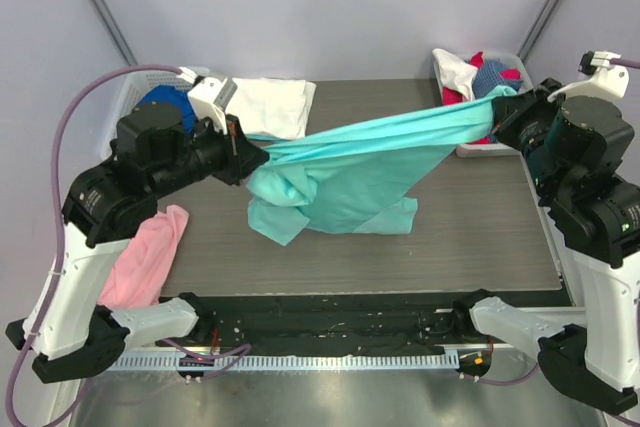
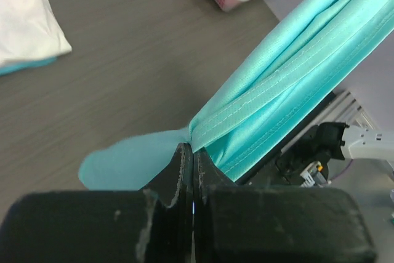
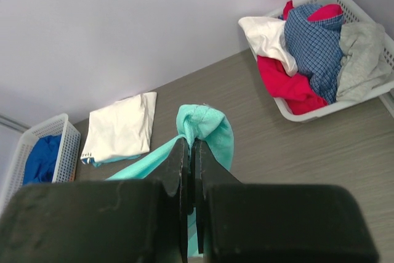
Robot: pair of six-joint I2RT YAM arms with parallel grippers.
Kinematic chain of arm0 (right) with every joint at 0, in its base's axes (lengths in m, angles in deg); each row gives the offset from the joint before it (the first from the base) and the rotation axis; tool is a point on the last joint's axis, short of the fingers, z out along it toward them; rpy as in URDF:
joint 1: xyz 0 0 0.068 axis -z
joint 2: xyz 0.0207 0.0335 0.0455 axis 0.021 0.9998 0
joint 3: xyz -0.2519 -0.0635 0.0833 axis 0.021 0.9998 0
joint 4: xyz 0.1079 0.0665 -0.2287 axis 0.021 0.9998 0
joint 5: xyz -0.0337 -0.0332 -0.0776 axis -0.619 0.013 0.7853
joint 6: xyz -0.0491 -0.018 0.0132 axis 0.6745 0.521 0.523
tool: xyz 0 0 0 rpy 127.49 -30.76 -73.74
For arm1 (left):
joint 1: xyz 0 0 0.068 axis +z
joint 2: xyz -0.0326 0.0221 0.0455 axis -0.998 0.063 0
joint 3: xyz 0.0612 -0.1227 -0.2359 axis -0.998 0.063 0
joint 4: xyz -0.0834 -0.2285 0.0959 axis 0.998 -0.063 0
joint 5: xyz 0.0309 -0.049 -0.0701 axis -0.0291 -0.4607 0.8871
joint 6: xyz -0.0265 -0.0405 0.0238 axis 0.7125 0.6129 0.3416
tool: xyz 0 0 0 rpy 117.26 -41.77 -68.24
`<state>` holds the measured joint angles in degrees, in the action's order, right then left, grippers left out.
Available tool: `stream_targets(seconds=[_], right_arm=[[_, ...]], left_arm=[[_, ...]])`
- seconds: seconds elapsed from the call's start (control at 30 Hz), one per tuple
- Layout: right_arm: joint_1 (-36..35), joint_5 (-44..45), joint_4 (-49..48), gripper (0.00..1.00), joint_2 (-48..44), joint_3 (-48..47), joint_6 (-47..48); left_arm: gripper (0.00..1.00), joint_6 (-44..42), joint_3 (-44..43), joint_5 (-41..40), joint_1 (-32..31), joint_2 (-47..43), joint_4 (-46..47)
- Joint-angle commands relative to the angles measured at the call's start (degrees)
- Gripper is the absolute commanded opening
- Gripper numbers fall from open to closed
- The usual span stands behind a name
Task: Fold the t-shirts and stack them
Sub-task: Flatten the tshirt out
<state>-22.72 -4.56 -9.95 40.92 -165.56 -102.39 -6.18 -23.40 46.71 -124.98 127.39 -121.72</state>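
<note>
Nearest the top camera, I log the left gripper [image 1: 240,152] pinched on one end of the mint-green t-shirt [image 1: 350,162] and the right gripper [image 1: 497,117] pinched on the other end. The shirt hangs stretched between them above the table [image 1: 480,237], taut along its top edge, with loose folds drooping toward mid-table. The white t-shirt [image 1: 275,107] lies folded at far left, just behind the left gripper. A pink cloth [image 1: 145,257] drapes over the table's left edge.

Left wrist view: jaws pressed together on a hemmed band of mint fabric, which runs up and to the right from the fingertips.

Right wrist view: jaws closed on a bunched mint corner that pokes out past the tips. The basket [image 3: 332,110] at far right holds mixed clothes.
</note>
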Motion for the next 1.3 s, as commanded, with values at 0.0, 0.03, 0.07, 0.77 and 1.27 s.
stream_targets(seconds=[0.0, 0.03, 0.07, 0.77, 1.27], right_arm=[[0.6, -2.82, 4.89, 0.01, -3.58, 2.5, -2.52], [0.51, -3.35, 5.51, 0.01, -4.02, 2.77, -3.05], [0.51, -3.44, 6.57, 0.01, -4.46, 2.95, -3.31], [0.51, 11.23, -6.35, 0.01, -1.82, 9.37, 2.57], [0.51, 17.29, -1.08, 0.01, -3.59, -0.81, 7.23]], left_arm=[[0.0, 3.71, 2.56, 4.86, 0.36, -6.23, -3.13], [0.0, 4.94, 2.73, 5.3, 0.36, -7.2, -3.39], [0.0, 5.3, 3.26, 5.39, 0.36, -9.12, -3.57], [0.0, 0.82, 10.03, 3.28, 0.44, 8.61, 10.93], [0.0, 3.71, 13.1, 9.34, -0.25, 7.2, 13.12]])
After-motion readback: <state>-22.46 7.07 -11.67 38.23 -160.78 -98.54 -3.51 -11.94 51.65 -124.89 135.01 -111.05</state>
